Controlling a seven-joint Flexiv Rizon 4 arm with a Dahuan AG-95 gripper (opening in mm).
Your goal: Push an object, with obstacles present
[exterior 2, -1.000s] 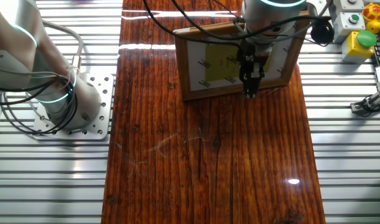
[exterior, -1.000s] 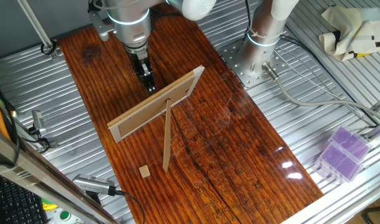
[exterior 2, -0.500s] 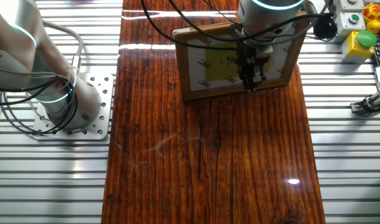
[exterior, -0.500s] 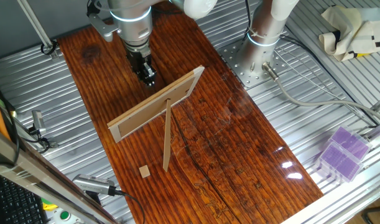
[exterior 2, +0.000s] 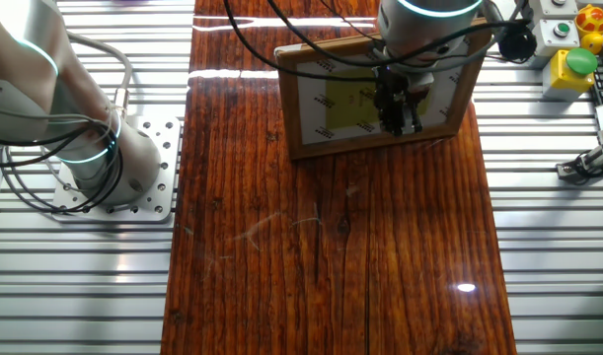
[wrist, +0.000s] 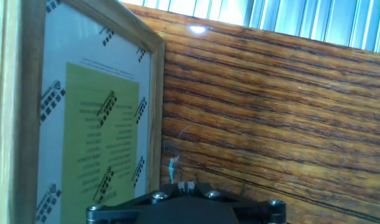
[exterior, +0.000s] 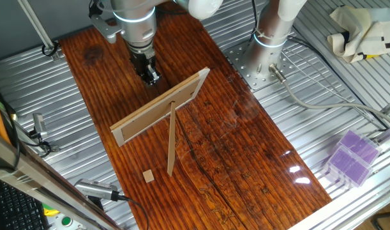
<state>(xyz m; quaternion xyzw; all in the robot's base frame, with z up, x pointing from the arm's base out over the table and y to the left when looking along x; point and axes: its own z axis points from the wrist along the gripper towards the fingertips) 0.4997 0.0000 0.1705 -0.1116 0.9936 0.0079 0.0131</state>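
Note:
The tiny tan cube [exterior: 148, 176] lies on the board near its front left edge, on the near side of the obstacles. The wide pale piece [exterior: 159, 107] stands on edge across the board; in the other fixed view [exterior 2: 370, 94] and the hand view [wrist: 84, 112] it shows as a wooden frame with a yellow-green sheet. The thin strip [exterior: 172, 137] runs from it toward the cube. My gripper [exterior: 150, 78] hangs on the far side of the frame, shut and empty, in front of the frame's face [exterior 2: 400, 123]. Its fingertips [wrist: 185, 185] are together. The cube is hidden in the other two views.
The dark red-brown board [exterior: 246, 160] lies on a ribbed metal table. The arm's base [exterior: 271, 38] stands at the right back. A purple box [exterior: 351, 156] sits at the right front. A yellow and green button box [exterior 2: 572, 59] stands beside the frame.
My gripper has turned a little in place. The frame, the strip and the cube have not moved.

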